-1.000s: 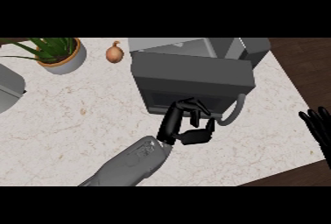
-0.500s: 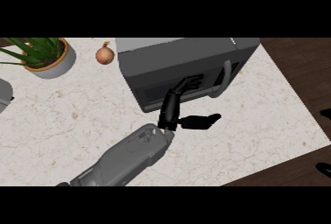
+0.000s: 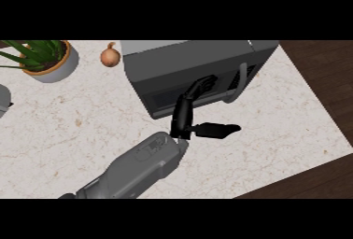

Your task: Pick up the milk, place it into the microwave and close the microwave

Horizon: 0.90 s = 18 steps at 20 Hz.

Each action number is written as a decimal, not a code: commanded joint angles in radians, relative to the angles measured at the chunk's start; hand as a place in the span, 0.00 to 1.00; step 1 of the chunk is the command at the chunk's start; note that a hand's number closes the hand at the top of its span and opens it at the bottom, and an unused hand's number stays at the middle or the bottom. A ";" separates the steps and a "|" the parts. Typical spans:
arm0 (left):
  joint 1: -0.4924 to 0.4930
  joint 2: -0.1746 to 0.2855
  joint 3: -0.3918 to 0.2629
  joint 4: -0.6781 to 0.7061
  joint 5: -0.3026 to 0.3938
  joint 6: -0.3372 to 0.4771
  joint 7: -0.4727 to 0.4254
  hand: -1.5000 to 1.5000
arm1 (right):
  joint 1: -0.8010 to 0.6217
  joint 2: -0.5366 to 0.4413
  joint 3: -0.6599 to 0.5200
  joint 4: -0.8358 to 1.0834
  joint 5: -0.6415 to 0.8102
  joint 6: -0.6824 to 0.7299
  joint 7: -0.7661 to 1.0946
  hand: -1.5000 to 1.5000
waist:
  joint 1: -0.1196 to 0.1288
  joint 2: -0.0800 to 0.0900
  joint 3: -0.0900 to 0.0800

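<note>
1. Grey microwave [image 3: 193,58] stands at the worktop's [image 3: 82,126] far edge; the milk is out of sight, presumably inside.
2. My left hand [image 3: 185,111] presses its door [image 3: 162,95] with straight fingers, gripping nothing.
3. I judge this the closing step: no more pushing is needed, as the door already sits flush.

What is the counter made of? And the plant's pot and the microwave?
The counter looks like polished stone, maybe marble: it is pale with faint brownish veins. The plant pot seems to be glazed ceramic: smooth pale grey outside, with an orange-brown rim. The microwave looks like matte grey metal or plastic; I can't tell which.
</note>
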 commanded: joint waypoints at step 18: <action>-0.093 0.001 0.024 0.080 0.133 0.014 -0.100 0.00 | -0.086 0.097 0.058 0.140 -0.196 0.067 0.062 0.00 | 0.018 0.032 0.007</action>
